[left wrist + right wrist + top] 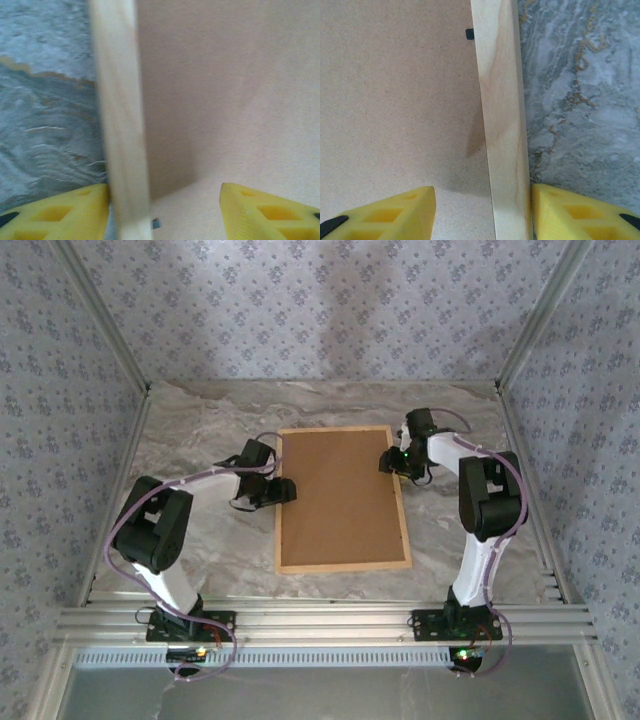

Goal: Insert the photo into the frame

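Observation:
The light wood frame [343,566] lies flat on the marble table with a brown backing board [340,495] filling it. The photo is hidden. My left gripper [283,490] is at the frame's left edge. In the left wrist view it [162,195] stands open astride the wooden rail [120,125], one yellow finger [75,210] against the rail's outer side, the other over the board [225,100]. My right gripper [392,460] is at the frame's upper right edge. It [482,195] is open too, straddling the rail [500,100], with one finger [570,210] beside the rail's outer face.
A small black retaining tab [469,34] sits at the rail's inner edge; another [156,223] shows by the left rail. Patterned walls and metal posts enclose the table [200,430]. An aluminium rail [320,620] carries both arm bases at the near edge.

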You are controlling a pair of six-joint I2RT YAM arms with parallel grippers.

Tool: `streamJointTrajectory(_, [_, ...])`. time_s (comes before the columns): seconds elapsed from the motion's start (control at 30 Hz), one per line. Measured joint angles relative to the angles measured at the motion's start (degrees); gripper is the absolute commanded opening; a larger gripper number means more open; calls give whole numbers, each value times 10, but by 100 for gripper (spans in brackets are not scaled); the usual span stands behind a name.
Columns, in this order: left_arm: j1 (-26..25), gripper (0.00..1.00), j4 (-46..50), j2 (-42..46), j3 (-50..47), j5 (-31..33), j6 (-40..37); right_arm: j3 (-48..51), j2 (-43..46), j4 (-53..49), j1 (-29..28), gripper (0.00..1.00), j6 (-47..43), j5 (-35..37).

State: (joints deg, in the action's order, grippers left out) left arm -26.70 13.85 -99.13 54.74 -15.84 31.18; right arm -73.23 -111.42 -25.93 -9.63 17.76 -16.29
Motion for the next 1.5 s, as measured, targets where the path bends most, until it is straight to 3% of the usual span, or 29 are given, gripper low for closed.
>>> streamJointTrajectory(0.37, [-32,60,-40,28,-44,0,-3,-125,-87,10,-4,49,22,7])
streamJointTrajectory(0.63, [-101,64,-6,136,-134,-82,-54,-291,-191,3,-67,53,38,-14])
streamJointTrajectory(0.83, [-71,69,24,271,-140,-7,-84,-327,-186,-52,-108,65,7,0])
streamJointTrajectory(0.97, [1,71,-11,264,-128,25,-87,-245,-115,-64,-84,72,-16,38])
streamJointTrajectory(1.1, [53,71,-28,162,-46,50,-108,-114,13,-62,-39,83,-26,74])
streamJointTrajectory(1.33, [72,69,5,-53,170,74,-182,91,199,-44,8,86,-26,111])
streamJointTrajectory(1.5, [72,66,73,-163,288,85,-222,187,234,-39,52,86,-22,108])
